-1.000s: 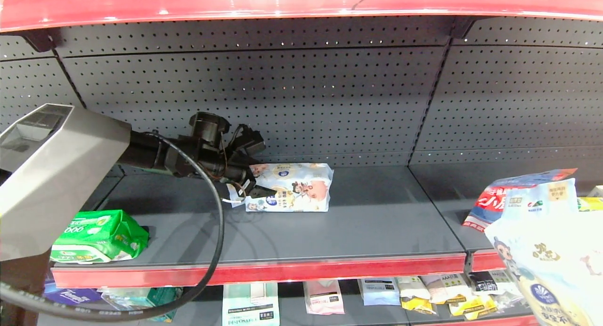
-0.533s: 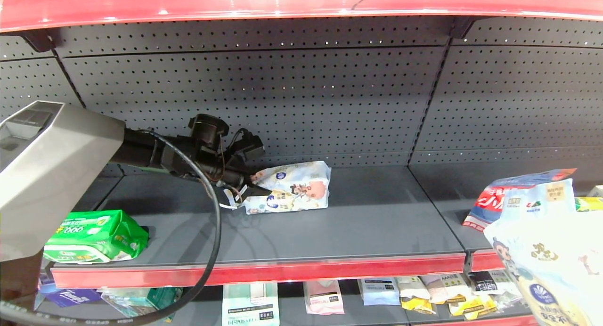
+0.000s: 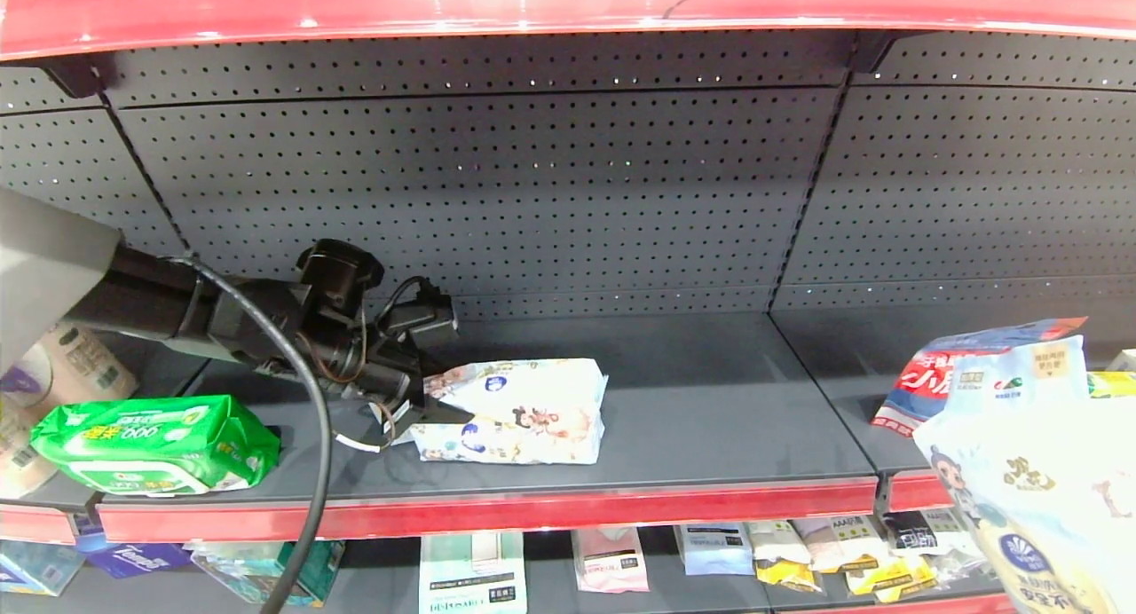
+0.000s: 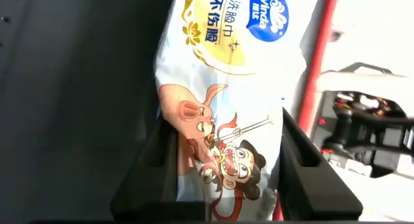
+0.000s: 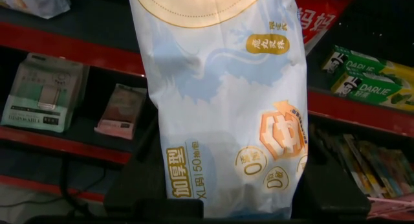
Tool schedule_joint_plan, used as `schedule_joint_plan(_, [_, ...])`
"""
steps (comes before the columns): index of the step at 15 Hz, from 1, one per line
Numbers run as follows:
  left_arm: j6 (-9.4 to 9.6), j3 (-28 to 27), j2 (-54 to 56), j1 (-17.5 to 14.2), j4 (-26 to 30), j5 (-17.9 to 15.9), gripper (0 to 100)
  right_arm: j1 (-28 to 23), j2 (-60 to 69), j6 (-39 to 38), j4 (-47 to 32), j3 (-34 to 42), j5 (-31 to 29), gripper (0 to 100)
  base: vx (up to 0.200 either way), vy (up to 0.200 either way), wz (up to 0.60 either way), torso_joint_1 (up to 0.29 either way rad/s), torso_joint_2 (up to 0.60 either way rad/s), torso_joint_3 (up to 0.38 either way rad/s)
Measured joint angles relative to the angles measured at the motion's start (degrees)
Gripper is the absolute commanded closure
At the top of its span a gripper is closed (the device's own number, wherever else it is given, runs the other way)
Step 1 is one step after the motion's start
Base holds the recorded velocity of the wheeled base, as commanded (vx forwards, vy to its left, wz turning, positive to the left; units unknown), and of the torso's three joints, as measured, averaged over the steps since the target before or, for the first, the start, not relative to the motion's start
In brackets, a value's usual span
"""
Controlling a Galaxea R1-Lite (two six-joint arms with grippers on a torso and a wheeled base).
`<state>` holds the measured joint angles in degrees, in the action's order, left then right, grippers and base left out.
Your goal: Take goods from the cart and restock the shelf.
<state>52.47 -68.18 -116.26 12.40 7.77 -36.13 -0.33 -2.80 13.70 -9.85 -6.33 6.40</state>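
the left claw (image 3: 439,412) is clamped on one end of the white cartoon-printed pack (image 3: 524,410), which lies flat on the dark shelf (image 3: 710,401) near its red front edge, well right of a green pack (image 3: 151,432); the right claw (image 5: 229,185) grips a large white-and-blue bag (image 5: 220,88), held before the shelf's right end

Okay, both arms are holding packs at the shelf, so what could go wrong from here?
The white pack lies close to the shelf's red front lip, with the jaws of the left gripper shut on its end; pulling back before release could drag it off. The arm's cable loops beside the green pack at that edge and might snag it. The big bag in the right gripper could knock the red-and-blue bag.
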Motion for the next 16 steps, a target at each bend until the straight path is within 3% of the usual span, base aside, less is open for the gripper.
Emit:
schedule_joint_plan(3, [0.82, 5.5, 2.8, -0.6, -4.8, -0.2, 100, 0.0, 0.2, 0.0, 0.0, 0.0, 0.0, 100, 0.000, 0.000, 0.00, 0.000, 0.00, 0.000])
schedule_joint_plan(6, [0.88, 9.8, 4.8, -0.8, -6.1, -0.1, 100, 0.0, 0.4, 0.0, 0.0, 0.0, 0.0, 100, 0.000, 0.000, 0.00, 0.000, 0.00, 0.000])
schedule_joint_plan(16, [0.41, 12.8, 6.2, -0.8, -6.6, 0.0, 100, 0.0, 0.7, 0.0, 0.0, 0.0, 0.0, 100, 0.000, 0.000, 0.00, 0.000, 0.00, 0.000])
